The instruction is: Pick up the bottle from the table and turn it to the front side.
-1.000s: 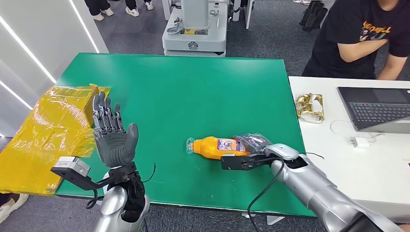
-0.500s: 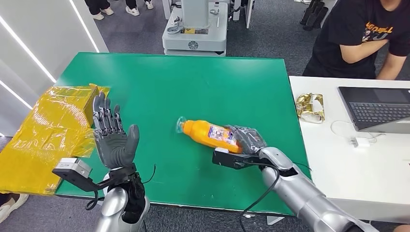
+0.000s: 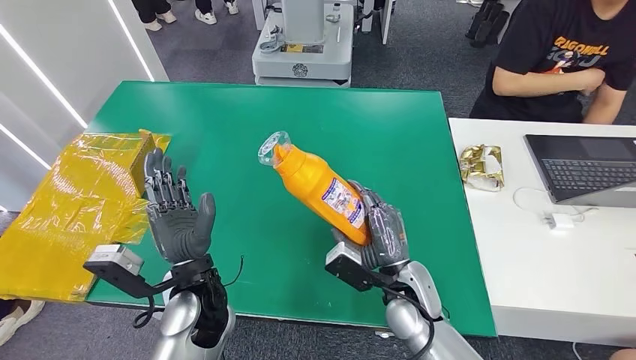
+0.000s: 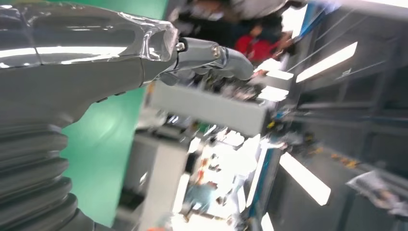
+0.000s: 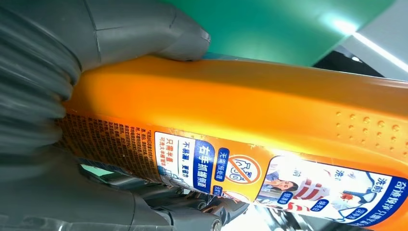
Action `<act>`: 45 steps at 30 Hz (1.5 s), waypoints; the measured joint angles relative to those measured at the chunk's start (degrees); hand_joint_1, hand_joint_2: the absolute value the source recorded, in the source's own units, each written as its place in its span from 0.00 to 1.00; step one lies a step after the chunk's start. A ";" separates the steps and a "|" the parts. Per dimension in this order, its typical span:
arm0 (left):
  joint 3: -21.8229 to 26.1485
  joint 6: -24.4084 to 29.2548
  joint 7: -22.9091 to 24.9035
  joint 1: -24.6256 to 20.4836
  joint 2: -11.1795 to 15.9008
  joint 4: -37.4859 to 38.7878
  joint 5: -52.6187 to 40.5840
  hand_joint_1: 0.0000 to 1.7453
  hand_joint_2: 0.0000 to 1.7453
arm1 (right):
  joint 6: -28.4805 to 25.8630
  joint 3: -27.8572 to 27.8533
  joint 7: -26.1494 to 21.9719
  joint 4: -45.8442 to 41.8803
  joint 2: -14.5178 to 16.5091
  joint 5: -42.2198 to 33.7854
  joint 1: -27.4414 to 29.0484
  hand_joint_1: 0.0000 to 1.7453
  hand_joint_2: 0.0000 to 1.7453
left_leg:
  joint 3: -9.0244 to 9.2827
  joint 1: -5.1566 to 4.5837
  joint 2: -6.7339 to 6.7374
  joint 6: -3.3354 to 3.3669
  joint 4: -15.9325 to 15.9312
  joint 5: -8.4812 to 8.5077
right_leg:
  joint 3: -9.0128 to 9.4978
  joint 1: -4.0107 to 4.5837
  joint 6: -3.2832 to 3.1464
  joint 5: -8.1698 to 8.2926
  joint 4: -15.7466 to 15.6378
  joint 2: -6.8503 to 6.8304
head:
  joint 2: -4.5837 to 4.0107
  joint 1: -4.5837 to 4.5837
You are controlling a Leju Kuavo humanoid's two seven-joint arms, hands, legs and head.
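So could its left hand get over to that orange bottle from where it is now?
Probably yes. The left hand is raised, holding nothing, fingers apart, and only bare green table lies between it and the orange bottle. The right hand grips the bottle's lower end, leaving the upper body free.
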 joint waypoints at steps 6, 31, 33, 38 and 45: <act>-2.86 -13.27 5.33 -2.57 0.40 5.11 3.46 0.00 1.00 | -0.32 -1.81 -3.07 -4.99 0.54 2.09 3.57 1.00 1.00 | 0.00 0.00 0.03 -0.01 0.00 0.01 | 0.00 0.00 -0.01 0.02 0.00 0.02 | 0.00 0.01; -5.16 -23.18 6.42 -4.28 0.60 10.87 -1.64 0.00 1.00 | 25.53 -4.56 2.22 -15.72 0.52 7.77 10.76 1.00 1.00 | -0.04 -0.01 0.04 -0.01 -0.01 0.00 | -0.05 0.00 -0.01 0.01 0.00 0.04 | 0.00 0.01; -5.12 -23.55 6.49 -4.14 0.60 10.86 -1.74 0.00 1.00 | 26.50 -4.82 2.22 -16.13 0.47 7.91 11.20 1.00 1.00 | -0.04 -0.01 0.04 -0.01 -0.01 0.00 | -0.05 0.00 -0.01 0.01 0.00 0.04 | 0.00 0.01; -5.06 -24.12 6.77 -3.71 0.60 10.85 -1.96 0.50 1.00 | 27.61 -5.27 2.22 -17.01 0.27 8.25 12.06 1.00 1.00 | -0.04 0.00 0.04 0.00 -0.01 0.00 | -0.05 0.00 -0.01 0.01 0.00 0.04 | 0.00 0.00; -5.05 -22.81 6.46 -3.61 0.57 10.77 -4.07 1.00 1.00 | 28.03 -6.25 2.36 -17.83 0.11 8.32 12.65 1.00 1.00 | -0.05 0.00 0.04 0.00 -0.01 0.00 | -0.04 0.00 -0.01 0.01 0.00 0.04 | 0.00 0.01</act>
